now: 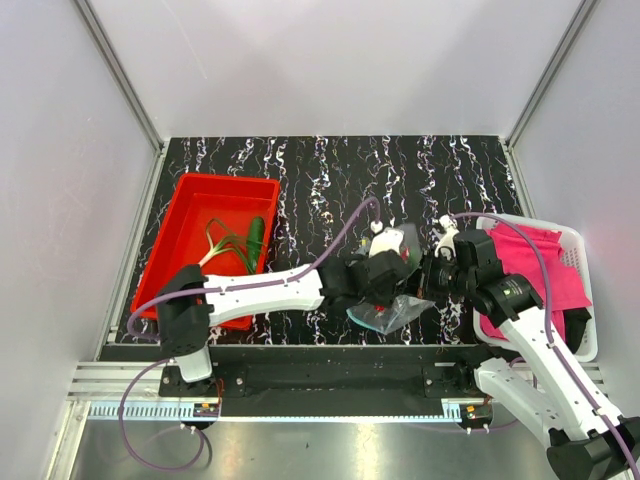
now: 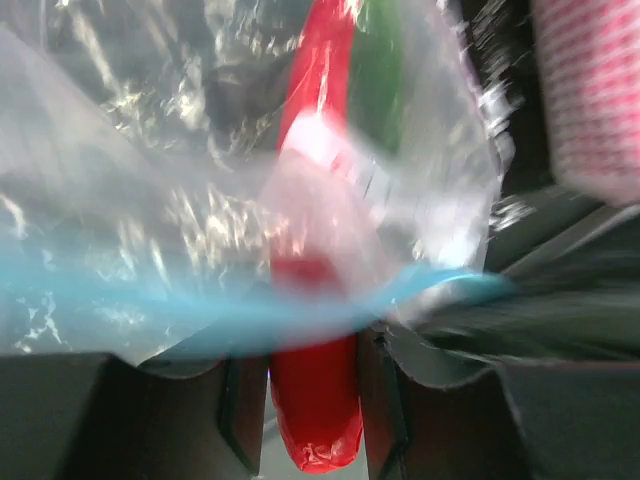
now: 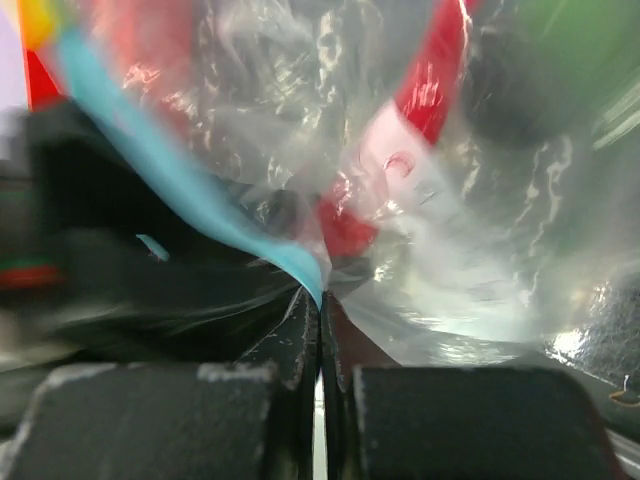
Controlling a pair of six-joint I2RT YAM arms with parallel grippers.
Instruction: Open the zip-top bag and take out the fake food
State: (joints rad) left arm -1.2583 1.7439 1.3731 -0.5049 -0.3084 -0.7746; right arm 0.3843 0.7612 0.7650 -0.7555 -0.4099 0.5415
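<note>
The clear zip-top bag [image 1: 392,314] hangs between my two grippers near the table's front edge. My left gripper [image 2: 312,350] is shut on the red chili [image 2: 315,410], which reaches up into the bag past the blue zip strip [image 2: 150,300]. Something green beside the chili shows through the plastic. My right gripper [image 3: 321,300] is shut on the bag's edge at the blue zip strip [image 3: 160,160]. The chili [image 3: 432,85] shows blurred inside the bag. The green onion [image 1: 222,243] and the cucumber [image 1: 257,235] lie in the red tray [image 1: 190,185]. The orange fruit is out of view.
The red tray stands at the left of the black marbled table. A white basket [image 1: 575,241] holding a pink cloth [image 1: 540,265] stands at the right, close to the right arm. White walls enclose the table.
</note>
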